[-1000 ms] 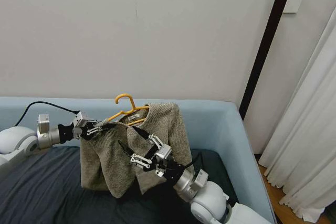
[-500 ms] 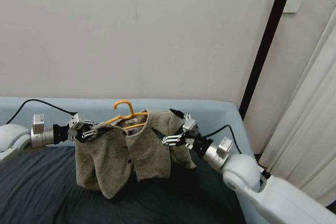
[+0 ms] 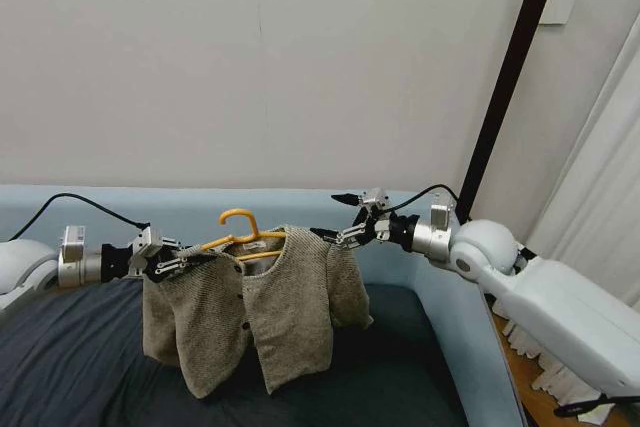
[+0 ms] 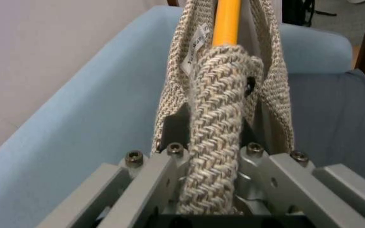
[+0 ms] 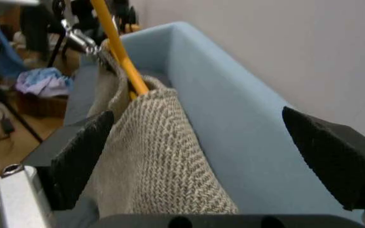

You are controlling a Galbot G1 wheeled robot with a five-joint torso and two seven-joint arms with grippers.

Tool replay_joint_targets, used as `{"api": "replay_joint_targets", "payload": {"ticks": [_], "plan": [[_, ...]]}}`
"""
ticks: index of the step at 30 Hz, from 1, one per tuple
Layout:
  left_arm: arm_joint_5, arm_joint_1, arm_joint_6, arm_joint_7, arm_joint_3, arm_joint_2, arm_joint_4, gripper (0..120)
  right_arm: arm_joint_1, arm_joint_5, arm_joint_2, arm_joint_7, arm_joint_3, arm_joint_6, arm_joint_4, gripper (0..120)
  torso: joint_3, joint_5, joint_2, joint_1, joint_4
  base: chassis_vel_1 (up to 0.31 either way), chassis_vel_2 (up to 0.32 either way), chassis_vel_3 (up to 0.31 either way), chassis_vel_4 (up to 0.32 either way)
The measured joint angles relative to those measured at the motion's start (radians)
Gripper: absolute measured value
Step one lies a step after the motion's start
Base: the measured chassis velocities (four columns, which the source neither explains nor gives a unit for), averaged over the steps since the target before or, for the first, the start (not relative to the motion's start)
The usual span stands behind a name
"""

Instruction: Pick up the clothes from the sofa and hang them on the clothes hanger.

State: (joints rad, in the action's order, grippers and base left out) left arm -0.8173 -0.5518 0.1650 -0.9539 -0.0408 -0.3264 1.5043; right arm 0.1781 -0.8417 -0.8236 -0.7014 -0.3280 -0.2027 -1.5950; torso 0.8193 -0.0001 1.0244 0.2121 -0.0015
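Left gripper (image 3: 172, 257) clamped on cardigan (image 3: 270, 297) shoulder over yellow hanger (image 3: 240, 230) — right gripper (image 3: 330, 215) spread wide around other shoulder, above sofa (image 3: 425, 247).

- My left arm (image 3: 25, 269) comes in from the left edge, with the wrist level and pointing toward the centre.
- My left gripper (image 3: 183, 256) is clamped on one shoulder of the cardigan (image 3: 250, 307).
- My right arm (image 3: 545, 292) rises from the lower right, with the wrist level.
- My right gripper (image 3: 340, 219) has its jaws spread wide, with the other shoulder between them.
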Motion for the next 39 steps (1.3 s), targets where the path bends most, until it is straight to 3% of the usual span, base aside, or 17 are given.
{"api": "replay_joint_targets", "payload": {"ticks": [10,29,32,37,39], "plan": [[0.019,-0.017,0.024,-0.017,0.011,-0.01,-0.005,7,-0.031,0.086,-0.091,0.002,-0.053,-0.045,0.089,100,0.0,-0.0002,0.0,0.0,0.0001,0.0,0.0,0.0,0.0],[0.019,0.009,0.026,-0.021,-0.006,-0.016,-0.001,7,0.016,0.211,-0.131,-0.086,-0.036,-0.049,0.158,100,0.0,-0.0001,0.0,0.0,0.0,0.0,0.0,0.0,0.0],[0.019,0.014,0.026,-0.021,-0.009,-0.016,-0.003,7,0.017,0.216,-0.128,-0.1,-0.033,-0.048,0.158,95,0.0,0.0,0.0,0.0,0.0,0.0,0.0,0.0,0.0],[0.022,0.024,0.026,-0.024,-0.018,-0.023,-0.007,7,0.015,0.219,-0.115,-0.133,-0.031,-0.045,0.153,72,0.0,0.0,0.0,0.0,-0.0001,0.0,0.0,0.0,0.0],[0.024,0.027,0.026,-0.026,-0.022,-0.024,-0.008,7,0.014,0.221,-0.114,-0.141,-0.031,-0.045,0.152,68,0.0,0.0,0.0,0.0,0.0,0.0,0.0,0.0,0.0]]}}
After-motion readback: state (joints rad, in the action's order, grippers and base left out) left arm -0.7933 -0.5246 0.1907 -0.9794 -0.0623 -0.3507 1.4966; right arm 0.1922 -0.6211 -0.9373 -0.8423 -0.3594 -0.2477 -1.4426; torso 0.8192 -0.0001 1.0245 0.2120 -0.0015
